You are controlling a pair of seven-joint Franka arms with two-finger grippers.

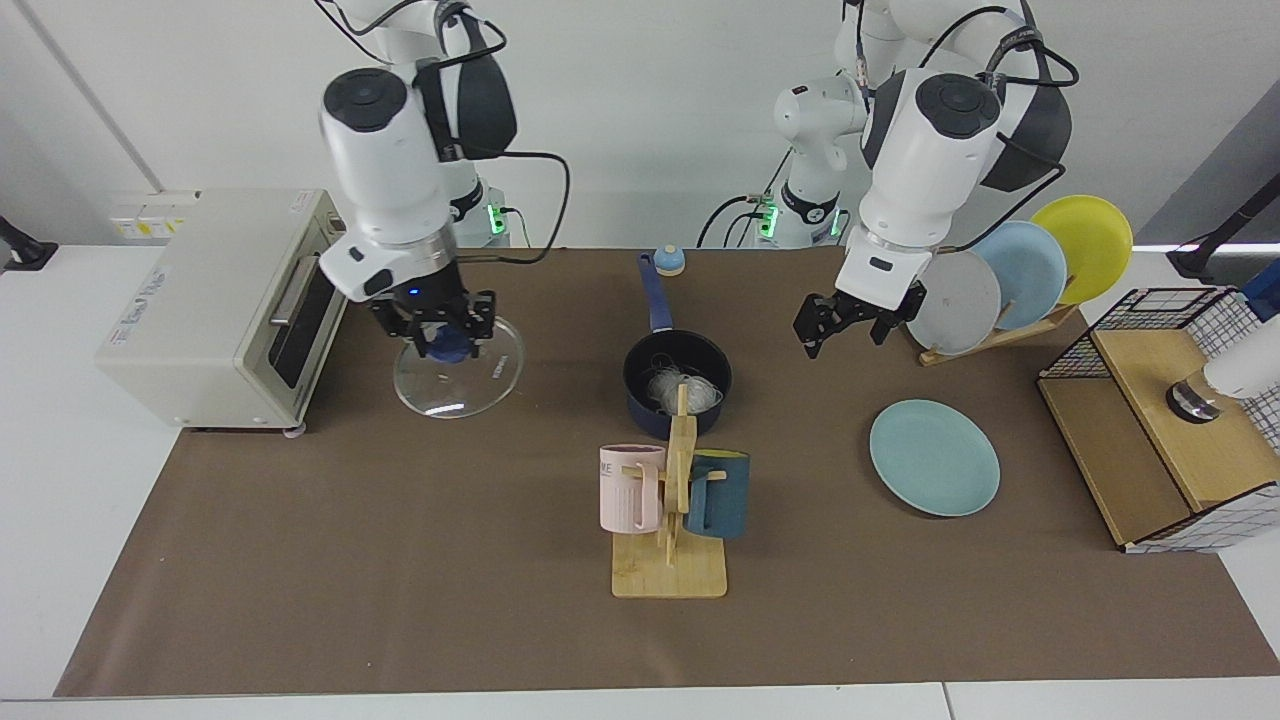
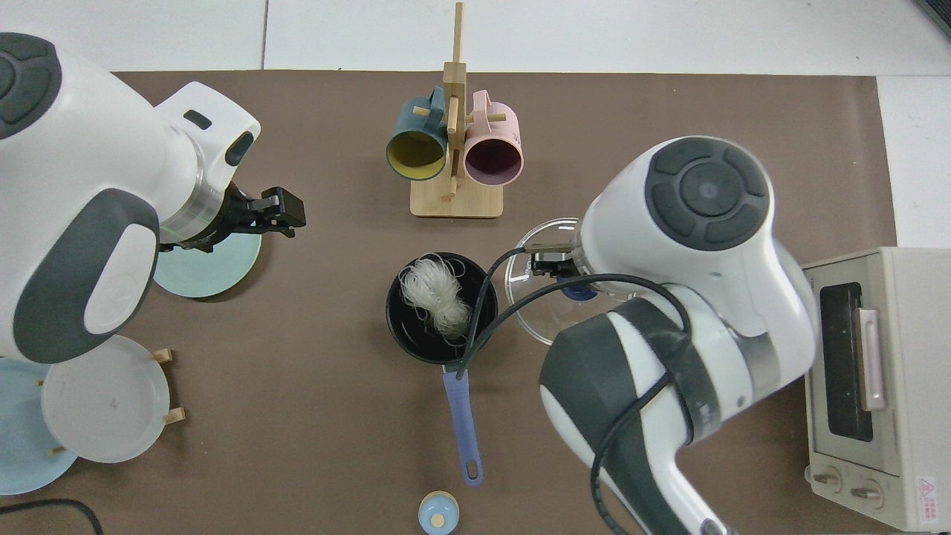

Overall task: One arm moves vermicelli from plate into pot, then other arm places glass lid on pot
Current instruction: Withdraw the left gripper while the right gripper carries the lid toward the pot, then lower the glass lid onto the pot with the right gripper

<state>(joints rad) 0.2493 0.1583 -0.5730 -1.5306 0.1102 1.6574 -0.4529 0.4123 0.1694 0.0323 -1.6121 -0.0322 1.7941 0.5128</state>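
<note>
The vermicelli (image 1: 682, 388) (image 2: 435, 294) lies as a white tangle inside the navy pot (image 1: 640, 372) (image 2: 416, 343), whose blue handle (image 1: 655, 295) points to the far side. My right gripper (image 1: 440, 337) is shut on the blue knob of the glass lid (image 1: 470, 385) (image 2: 529, 316) and holds it tilted above the table, beside the pot and apart from it. Seen from above, the lid's edge sits close to the pot's rim. My left gripper (image 1: 845, 322) (image 2: 286, 215) hangs open and empty above the table, between the pot and the light-teal plate (image 1: 934, 457) (image 2: 223, 269).
A wooden mug tree (image 1: 668, 560) with a pink mug (image 1: 630, 487) and a dark-teal mug (image 1: 720, 492) stands just in front of the pot. A toaster oven (image 1: 215, 300) is at one end, a rack of upright plates (image 1: 1010, 275) and a wire-sided wooden box (image 1: 1160, 420) at the other.
</note>
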